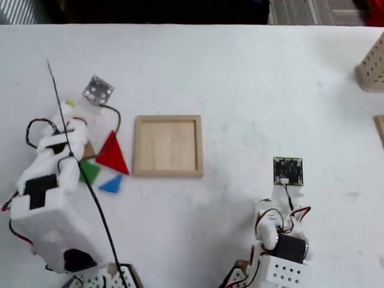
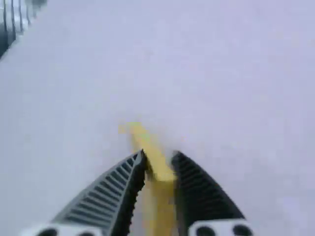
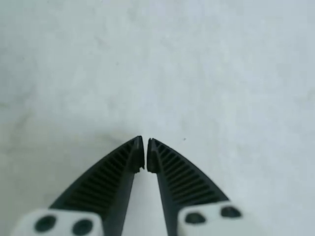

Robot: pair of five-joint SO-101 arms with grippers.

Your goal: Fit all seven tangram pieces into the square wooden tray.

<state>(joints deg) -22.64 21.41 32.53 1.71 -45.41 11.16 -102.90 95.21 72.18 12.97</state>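
Pale wood first, from the high view: the square wooden tray (image 1: 167, 120) lies flat near the middle of the white table (image 1: 252, 90), its sides square to the table's edges and its floor showing wall to wall. Just beside its left wall sits a red triangle (image 1: 111, 154), one corner pointing toward the far edge of the table. A green piece (image 1: 89, 171) and a small blue triangle (image 1: 111, 183) lie close on the near side of it, and a tan piece (image 1: 89, 150) peeps out from under the left arm (image 1: 45, 180). A black cable (image 1: 90, 192) crosses that arm. A sliver of the yellow piece (image 1: 70, 103) shows past the arm's far end, well apart from the tray. The right arm (image 1: 282, 240) stands near the table's front edge, to the right of the tray, and a perforated wooden block (image 1: 372, 66) sits at the far right.

From the left wrist view comes what the overhead angle cannot settle — the grip. The left gripper (image 2: 157, 160) has its ribbed fingers (image 2: 123, 187) pressed against both sides of the yellow piece; the piece's long axis runs out from between the tips, slanting off over bare table.

From the right wrist view, the right gripper (image 3: 146, 147) hangs over plain table, fingertips together — all but touching, with nothing between them.
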